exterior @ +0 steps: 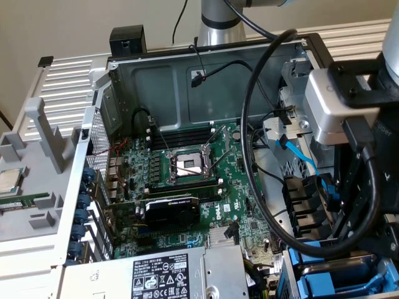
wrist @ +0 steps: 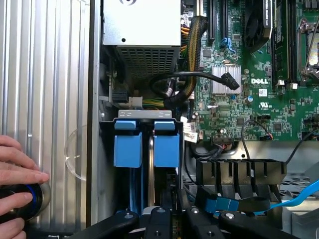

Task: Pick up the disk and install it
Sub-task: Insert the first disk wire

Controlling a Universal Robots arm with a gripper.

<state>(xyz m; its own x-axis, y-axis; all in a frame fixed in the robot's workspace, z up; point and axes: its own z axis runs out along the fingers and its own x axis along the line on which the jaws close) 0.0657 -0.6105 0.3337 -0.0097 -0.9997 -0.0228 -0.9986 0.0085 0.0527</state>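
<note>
— Two views, one open computer case (exterior: 187, 75). What does the wrist view show?

— The gripper (wrist: 159, 220) sits directly over a drive bay (wrist: 107, 164) at the edge of the case, its black linkages spread along the edge of the picture.

— Where is the disk?

— The disk (wrist: 151, 169) appears on edge inside that bay: a thin silver strip standing between two blue plastic blocks of its frame, running right up to the gripper. I cannot tell whether the claw is wide, narrow, or clamped on it.

— What lies around the bay?

— Just beside it is the green motherboard (wrist: 259, 99), with a bundle of black cables (wrist: 174, 84) between them. A light blue cable (wrist: 299, 196) crosses near the gripper.

— Is anyone present?

— A person's hand (wrist: 15, 181) rests on a round black knob (wrist: 25, 201) with a blue ring, on ribbed metal outside the case wall.

— And the exterior view?

— The case lies open, motherboard facing up. A grey power supply (exterior: 187, 277) with a black-and-white label sits at its near edge. Towards the exterior view's left, well apart from the case, a small silver processor chip (exterior: 9, 180) rests on a grey tray (exterior: 37, 205).
</note>
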